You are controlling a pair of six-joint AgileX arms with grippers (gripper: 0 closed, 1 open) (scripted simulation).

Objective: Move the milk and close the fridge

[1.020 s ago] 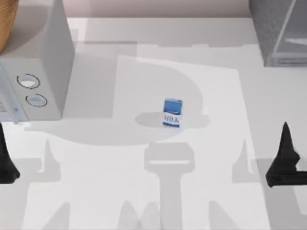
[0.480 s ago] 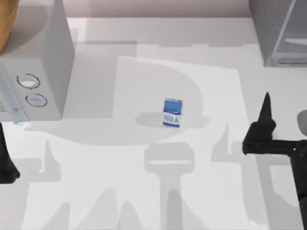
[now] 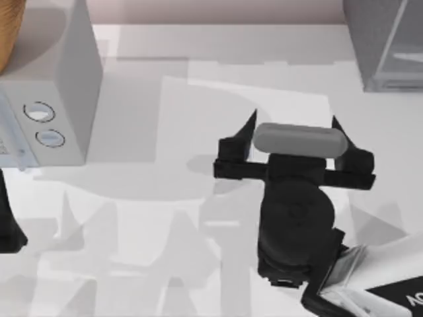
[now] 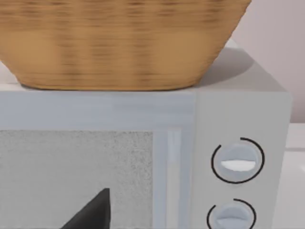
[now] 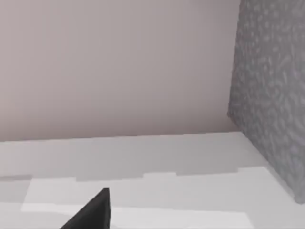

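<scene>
My right gripper (image 3: 293,121) hangs over the middle of the table, its two fingers spread wide apart and open with nothing between them. The milk is hidden beneath the right arm's body. The fridge (image 3: 384,45), a dark grey speckled cabinet with a lighter door panel, stands at the back right corner. In the right wrist view its speckled side (image 5: 270,95) rises past a dark fingertip (image 5: 93,213). My left gripper (image 3: 8,223) stays parked at the table's left edge.
A smooth light-grey box with two round dials (image 3: 54,99) stands at the back left, with a woven basket (image 4: 119,43) on top of it. The left wrist view faces this box's front (image 4: 228,162). A pale wall runs behind the table.
My right arm has swung left and forward from the table's right edge to the middle. It now covers the spot where the blue milk carton stood. The left arm has not moved.
</scene>
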